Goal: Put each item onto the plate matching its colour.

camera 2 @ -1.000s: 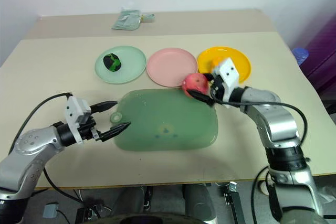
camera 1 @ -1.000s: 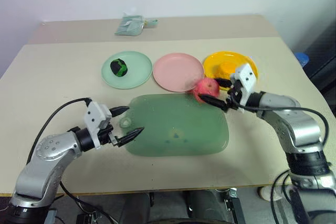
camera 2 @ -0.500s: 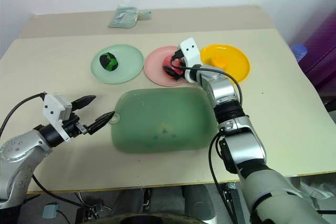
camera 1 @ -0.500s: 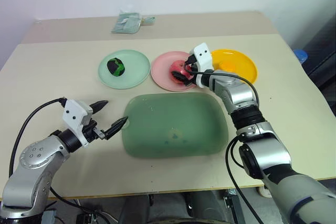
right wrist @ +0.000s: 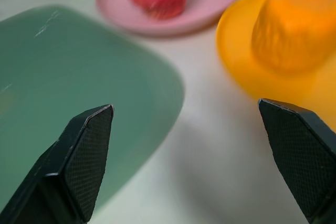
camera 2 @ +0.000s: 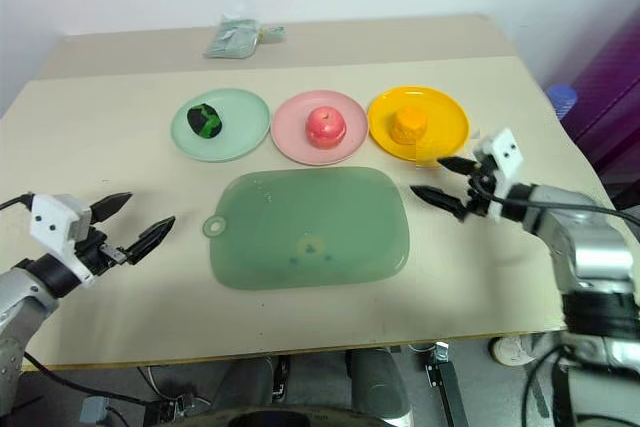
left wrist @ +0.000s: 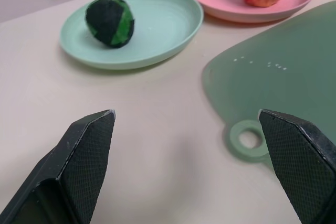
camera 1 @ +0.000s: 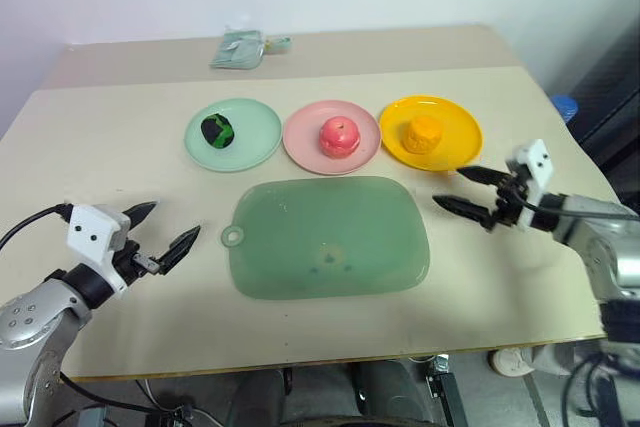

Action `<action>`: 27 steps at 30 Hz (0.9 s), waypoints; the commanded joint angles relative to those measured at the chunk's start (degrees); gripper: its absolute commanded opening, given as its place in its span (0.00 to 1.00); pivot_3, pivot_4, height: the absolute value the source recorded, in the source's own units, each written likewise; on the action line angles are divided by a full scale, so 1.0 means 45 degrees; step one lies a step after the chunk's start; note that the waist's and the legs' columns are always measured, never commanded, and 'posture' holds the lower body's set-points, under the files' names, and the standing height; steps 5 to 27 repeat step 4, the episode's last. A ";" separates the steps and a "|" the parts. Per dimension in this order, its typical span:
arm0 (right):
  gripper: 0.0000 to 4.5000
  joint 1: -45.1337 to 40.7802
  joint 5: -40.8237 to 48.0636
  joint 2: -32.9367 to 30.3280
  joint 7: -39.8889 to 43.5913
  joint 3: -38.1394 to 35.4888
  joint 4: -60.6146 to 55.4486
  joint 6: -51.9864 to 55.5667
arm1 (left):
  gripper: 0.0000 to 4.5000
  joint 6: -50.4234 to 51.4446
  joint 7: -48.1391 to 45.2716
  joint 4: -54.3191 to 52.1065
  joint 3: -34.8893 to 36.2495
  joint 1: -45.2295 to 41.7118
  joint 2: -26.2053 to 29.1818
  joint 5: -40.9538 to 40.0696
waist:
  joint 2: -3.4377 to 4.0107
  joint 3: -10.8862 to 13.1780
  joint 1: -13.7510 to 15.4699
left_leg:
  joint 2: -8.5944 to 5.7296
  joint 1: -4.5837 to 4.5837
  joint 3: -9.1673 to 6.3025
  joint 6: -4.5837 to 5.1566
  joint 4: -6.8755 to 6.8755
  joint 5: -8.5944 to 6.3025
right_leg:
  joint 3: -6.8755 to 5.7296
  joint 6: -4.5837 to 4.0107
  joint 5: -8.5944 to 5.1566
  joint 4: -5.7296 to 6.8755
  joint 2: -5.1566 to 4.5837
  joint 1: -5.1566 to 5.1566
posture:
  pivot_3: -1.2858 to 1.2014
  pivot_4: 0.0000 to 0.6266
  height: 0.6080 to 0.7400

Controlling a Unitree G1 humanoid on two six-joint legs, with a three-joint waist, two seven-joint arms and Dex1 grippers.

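Showing no readable writing; left gripper (camera 1: 165,230) and right gripper (camera 1: 463,190) jaws spread, holding nothing.

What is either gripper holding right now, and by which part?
Nothing is held. The left gripper and right gripper are both open and empty over the table; the apple sits on the pink plate.

Two silver-grey metal arms with rounded joint housings end in black wrist sections. Each claw, the left claw (camera 1: 160,231) and the right claw (camera 1: 463,190), carries two tapered black fingers (left wrist: 86,153) with a fine cross-hatched inner texture. A small white block with dark dots sits just behind each claw, and black cables loop back from it along the arm.
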 commanded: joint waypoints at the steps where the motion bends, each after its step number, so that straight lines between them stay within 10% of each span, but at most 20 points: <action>1: 0.99 0.0339 0.0626 -0.0400 0.0051 -0.0787 -0.1049 0.0360 | 1.00 -0.0252 -0.0125 -0.0090 0.0564 0.0159 0.0104 -0.0081 | -0.0001 0.0000 0.0023 | 0.0000 0.0001 0.0001 0.0000 0.0002 0.0000 | 0.0002 0.0000 0.0000 0.0001 -0.0001 0.0002 | 0.52 0.24 1.00; 27: 0.99 0.0393 0.0574 -0.0492 -0.0005 -0.0809 -0.1053 0.0325 | 1.00 -0.0261 -0.0088 0.0004 0.0479 0.0102 -0.0010 -0.0080 | -0.0001 0.0000 0.0054 | -0.0001 0.0005 -0.0002 0.0000 0.0005 0.0000 | 0.0001 0.0001 0.0000 -0.0001 -0.0007 0.0012 | 0.52 0.24 1.00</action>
